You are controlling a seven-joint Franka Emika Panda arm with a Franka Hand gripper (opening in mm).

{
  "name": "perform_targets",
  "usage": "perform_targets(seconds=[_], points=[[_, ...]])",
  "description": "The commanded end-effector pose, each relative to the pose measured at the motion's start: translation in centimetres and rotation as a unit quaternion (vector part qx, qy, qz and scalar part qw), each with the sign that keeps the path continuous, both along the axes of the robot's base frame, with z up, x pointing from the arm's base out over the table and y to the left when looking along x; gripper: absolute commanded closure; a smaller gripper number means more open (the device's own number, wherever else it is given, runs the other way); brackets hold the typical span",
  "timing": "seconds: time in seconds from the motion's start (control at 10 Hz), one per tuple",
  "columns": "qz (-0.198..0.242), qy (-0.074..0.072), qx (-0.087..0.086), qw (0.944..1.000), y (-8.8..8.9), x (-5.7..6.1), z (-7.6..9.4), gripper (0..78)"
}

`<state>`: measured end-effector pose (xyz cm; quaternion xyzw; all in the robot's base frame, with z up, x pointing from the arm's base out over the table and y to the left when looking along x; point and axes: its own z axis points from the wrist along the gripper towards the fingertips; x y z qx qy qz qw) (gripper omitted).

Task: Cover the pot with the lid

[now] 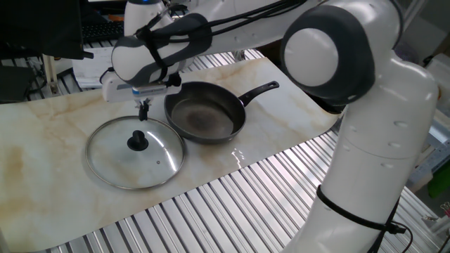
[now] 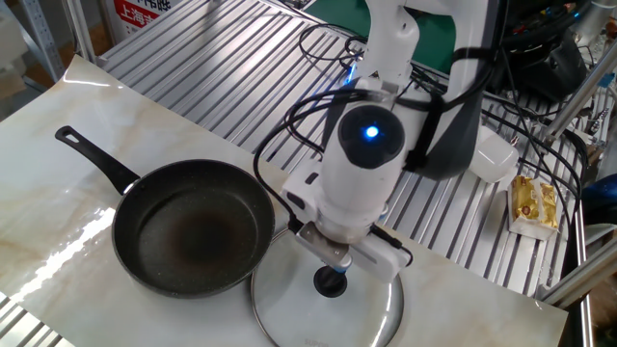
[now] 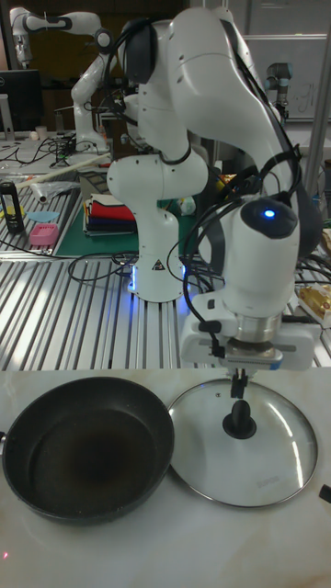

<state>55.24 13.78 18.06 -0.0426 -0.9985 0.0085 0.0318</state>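
The pot (image 1: 205,112), a shallow black pan with a long handle, sits open on the marble board, also seen as the pot (image 2: 193,226) and the pot (image 3: 87,448). The glass lid (image 1: 158,161) lies flat beside it with its rim close to the pot's; its black knob (image 1: 138,140) points up. It shows again as the lid (image 2: 381,308) and the lid (image 3: 276,450). My gripper (image 1: 144,109) hangs straight above the knob, a short gap over it, fingers close together and holding nothing. In the tall fixed view the gripper (image 3: 239,378) is just above the knob (image 3: 240,421).
The marble board (image 1: 42,140) lies on a ribbed metal table (image 1: 211,211). A white box (image 2: 487,154) and a snack packet (image 2: 530,207) lie at the far side. Cables (image 2: 308,67) trail behind the arm.
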Motion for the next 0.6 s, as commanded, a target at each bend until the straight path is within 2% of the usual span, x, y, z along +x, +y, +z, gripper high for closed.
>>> perform_targets(seconds=[0.1, 0.6], points=[[-0.008, -0.007, 0.01, 0.9999, 0.3, 0.5, -1.2, 77.6], [-0.021, -0.012, 0.009, 0.9997, 1.6, 0.2, -1.6, 77.6]])
